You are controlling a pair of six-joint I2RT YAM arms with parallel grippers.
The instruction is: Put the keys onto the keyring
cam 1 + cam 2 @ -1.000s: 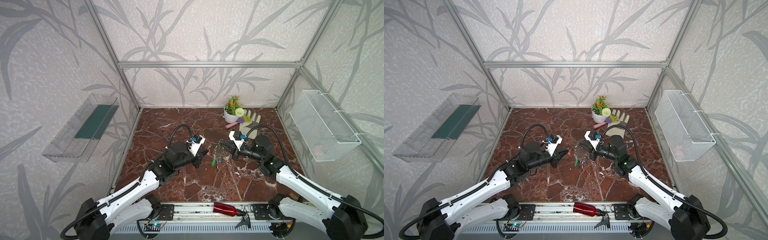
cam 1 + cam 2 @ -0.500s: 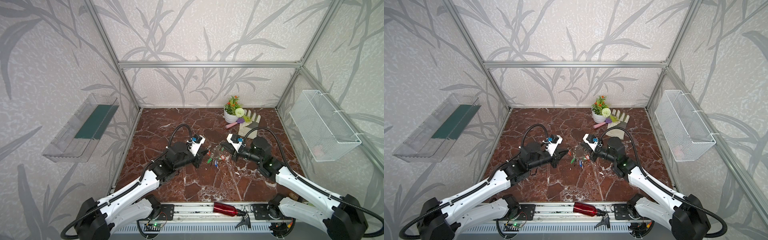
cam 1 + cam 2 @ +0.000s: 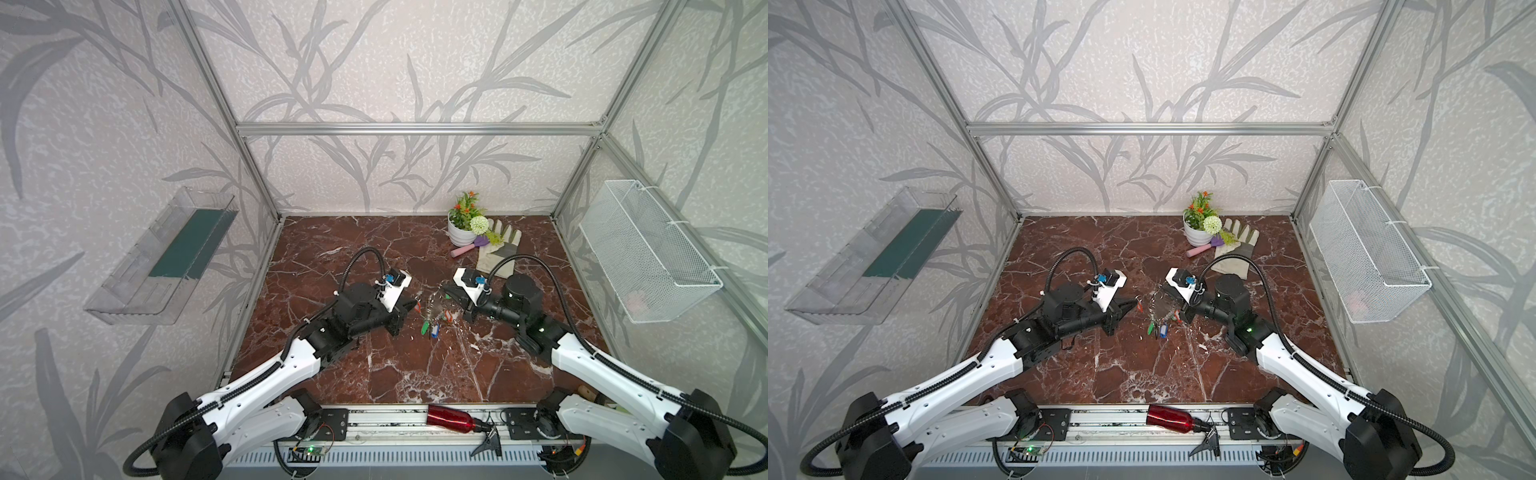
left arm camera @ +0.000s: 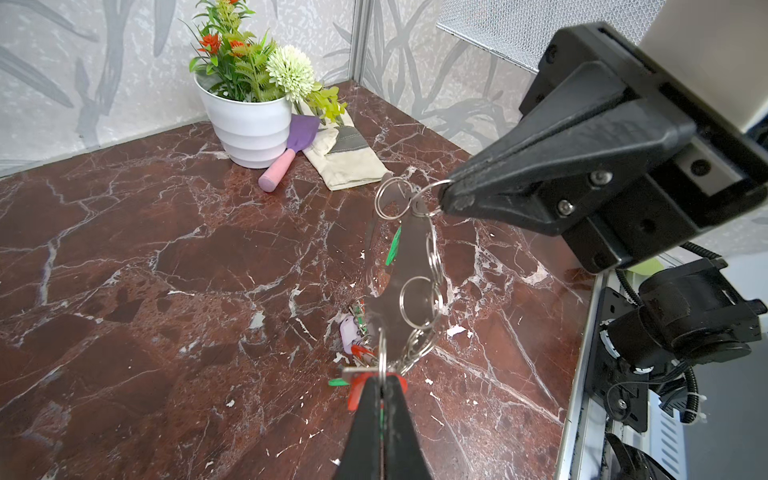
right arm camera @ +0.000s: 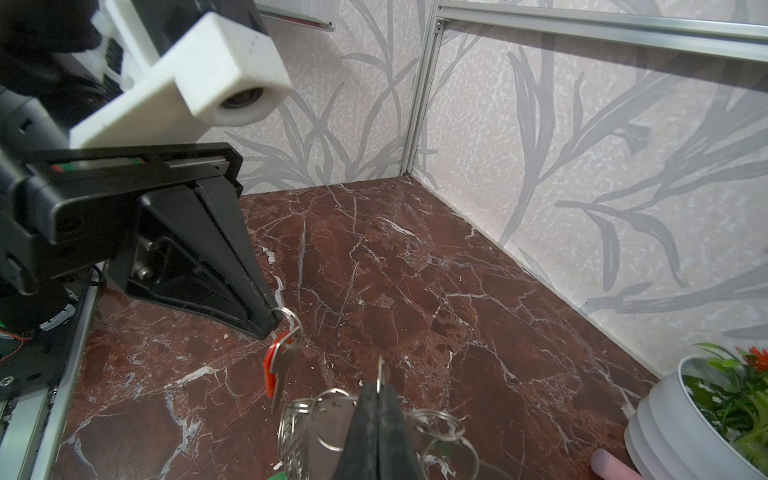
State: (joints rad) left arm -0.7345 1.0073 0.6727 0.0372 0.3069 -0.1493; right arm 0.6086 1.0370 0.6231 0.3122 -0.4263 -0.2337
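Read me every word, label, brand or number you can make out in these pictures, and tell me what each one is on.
No text can be read in any view.
Red-tagged key: tag seen nearly edge-on, nothing legible on it.
Keyring: bare plate, no marking seen.
Coloured tags on it: too small to read.
Red bottle: no lettering visible.
White pot: plain, no brand.

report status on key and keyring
Left gripper shut on the red key, dangling by its ring. Right gripper shut on the keyring, plate hanging. Key beside it, not yet on. Flower pot and glove well clear.
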